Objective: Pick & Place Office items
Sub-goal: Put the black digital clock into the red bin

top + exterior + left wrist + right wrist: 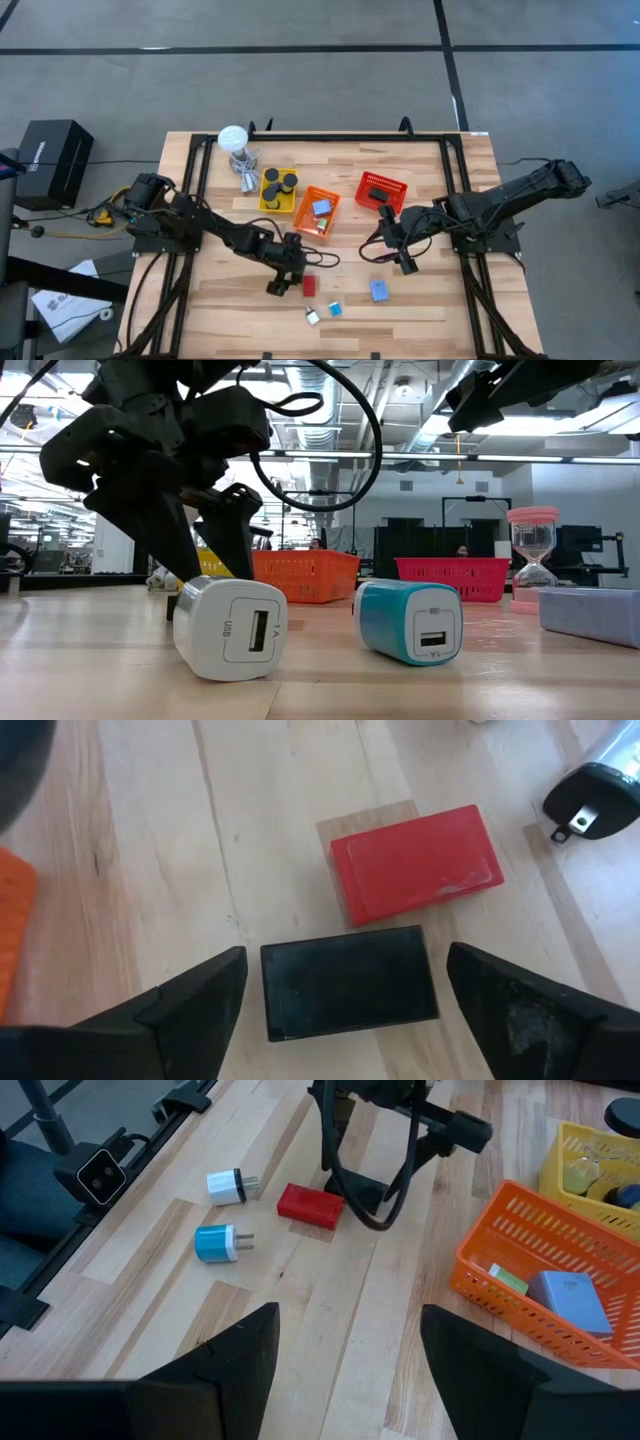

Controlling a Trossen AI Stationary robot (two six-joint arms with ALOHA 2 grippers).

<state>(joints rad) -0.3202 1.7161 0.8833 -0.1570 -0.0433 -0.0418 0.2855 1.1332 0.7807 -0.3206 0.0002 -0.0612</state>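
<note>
A black flat rectangle (345, 982) lies flat on the table, with a red flat rectangle (415, 862) just beyond it. My left gripper (345, 960) is open and tipped down over the black one. Its fingers stand on either side of it with a gap on each side. A white plug block (313, 316) and a teal one (335, 309) lie near the front edge, and a light-blue block (380, 290) lies to their right. My right gripper (402, 262) hangs open above bare table at the right.
Yellow (270, 203), orange (305, 222) and red (370, 178) mesh baskets stand in a row at mid-table; the orange one holds a light-blue block (570, 1302). A white round-headed stand (235, 145) is at the far left. A pink hourglass (533, 560) shows in the low view.
</note>
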